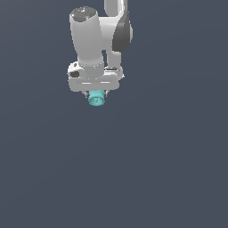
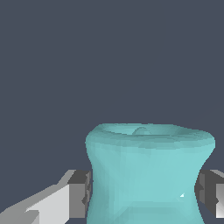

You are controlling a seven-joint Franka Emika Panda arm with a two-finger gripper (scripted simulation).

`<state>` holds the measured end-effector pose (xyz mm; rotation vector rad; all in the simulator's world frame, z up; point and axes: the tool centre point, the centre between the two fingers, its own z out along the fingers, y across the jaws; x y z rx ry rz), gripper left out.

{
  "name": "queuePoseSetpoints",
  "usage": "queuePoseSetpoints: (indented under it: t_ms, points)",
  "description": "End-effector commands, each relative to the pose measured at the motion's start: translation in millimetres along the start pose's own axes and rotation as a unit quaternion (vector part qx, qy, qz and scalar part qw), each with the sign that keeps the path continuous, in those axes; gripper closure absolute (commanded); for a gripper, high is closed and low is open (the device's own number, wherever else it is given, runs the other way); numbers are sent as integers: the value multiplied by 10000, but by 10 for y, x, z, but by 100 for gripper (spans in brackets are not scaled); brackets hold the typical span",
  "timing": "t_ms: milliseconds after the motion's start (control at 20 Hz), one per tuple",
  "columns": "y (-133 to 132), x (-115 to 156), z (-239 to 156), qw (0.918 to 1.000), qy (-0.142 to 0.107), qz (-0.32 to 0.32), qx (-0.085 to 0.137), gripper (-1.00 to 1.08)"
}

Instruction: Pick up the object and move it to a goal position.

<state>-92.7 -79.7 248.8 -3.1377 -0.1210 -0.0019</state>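
The object is a small teal spool-shaped cylinder with flared rims. In the exterior view it sticks out just below the white hand of my gripper, in the upper middle of the picture. The wrist view shows the object large and close, sitting between my two dark finger pads, which press against its narrow waist on both sides. My gripper is shut on it. The fingers themselves are mostly hidden behind the hand in the exterior view.
A plain dark blue-grey surface fills the rest of both views. The white arm rises above the hand toward the top of the exterior view.
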Motion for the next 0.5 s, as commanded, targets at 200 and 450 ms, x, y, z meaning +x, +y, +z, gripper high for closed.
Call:
queuePoseSetpoints:
  t_ms: [200, 450]
  points:
    - [184, -127, -293, 10000, -5, -3, -1, 108]
    - [228, -148, -359, 10000, -6, -3, -4, 108]
